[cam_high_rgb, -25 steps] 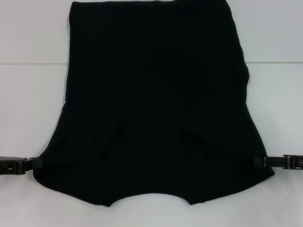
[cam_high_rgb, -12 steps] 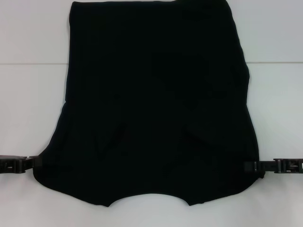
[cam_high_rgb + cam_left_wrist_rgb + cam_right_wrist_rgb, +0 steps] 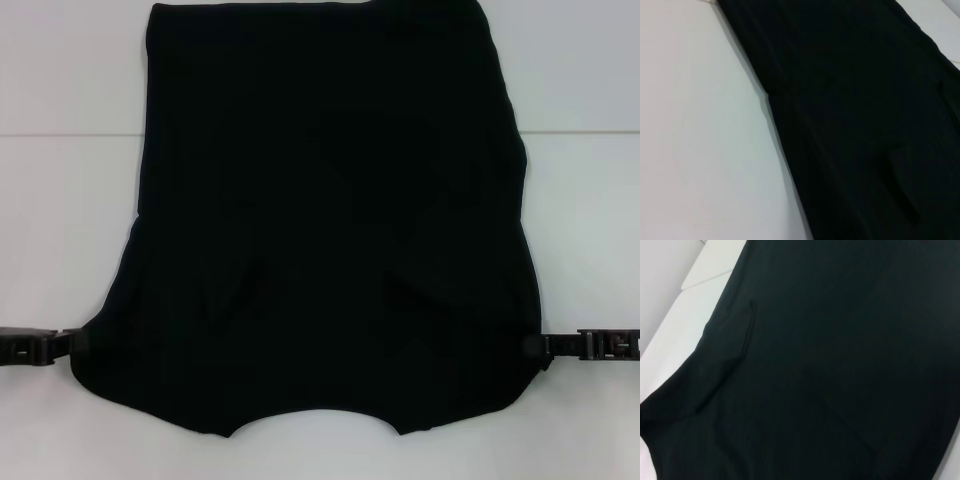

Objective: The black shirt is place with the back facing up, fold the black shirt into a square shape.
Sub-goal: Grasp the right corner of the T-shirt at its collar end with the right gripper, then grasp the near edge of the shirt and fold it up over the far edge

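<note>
Now, at this moment, my left gripper sat at the left edge of the black shirt, low on the near side, and my right gripper sat at the matching spot on the right edge. Both came in level from the sides, tips touching the cloth. Whether the fingers were apart or closed on the fabric, I could not tell: black fingers against black cloth, and neither wrist view showed them.

Placement reasoning, as a judgement: two symmetric contact points on opposite edges suit a wide, limp garment, since one grip would let the other side drag and skew. The near end carried the curved neckline notch, so I judged these were the shoulder or sleeve edges, the natural handles for folding that end over or inward.

Shirt position: flat on the white table, reaching from the near edge of the head view to the far edge, plain side up, no lettering visible. Narrower at the far end, flared near my grippers. A few shallow creases lay near the neckline; the left wrist view showed one such ridge on the cloth, the right wrist view another.

Folding toward a square looked barely begun.

Risk noted: uneven grips would twist the fold line.
</note>
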Controlling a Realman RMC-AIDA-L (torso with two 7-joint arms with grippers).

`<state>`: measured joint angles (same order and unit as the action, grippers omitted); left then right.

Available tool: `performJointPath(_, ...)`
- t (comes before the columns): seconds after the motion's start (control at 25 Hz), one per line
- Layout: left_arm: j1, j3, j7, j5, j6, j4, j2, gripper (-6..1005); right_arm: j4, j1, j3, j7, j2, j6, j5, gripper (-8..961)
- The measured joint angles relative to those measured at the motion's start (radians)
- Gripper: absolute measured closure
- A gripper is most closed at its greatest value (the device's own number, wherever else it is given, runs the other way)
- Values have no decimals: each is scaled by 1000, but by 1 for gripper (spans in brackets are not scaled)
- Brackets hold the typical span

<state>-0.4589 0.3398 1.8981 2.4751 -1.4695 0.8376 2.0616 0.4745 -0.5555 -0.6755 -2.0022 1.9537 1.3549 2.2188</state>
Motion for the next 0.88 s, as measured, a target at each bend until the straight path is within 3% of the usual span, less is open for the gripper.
performJointPath(0.16,-6,0,1,0,0,-1,0,970,0,0,1,0,-3,7,-2,604)
performJointPath(0.28,-10,1,2,-1,0,-2,0,970,1,0,1,-1,-4,10,-4,811)
performJointPath(0.48,-19,-2,4,-1,-1,-7,-1,971,2,5,20,0,-9,16,-7,911)
performJointPath(0.72,-17,-16,22,-23,-32,-5,-4,971,12,36,92,26,-16,49,-7,910)
performJointPath(0.88,-14,-84,31,-31,-104,-2,-14,971,21,69,151,68,-24,99,-7,910)
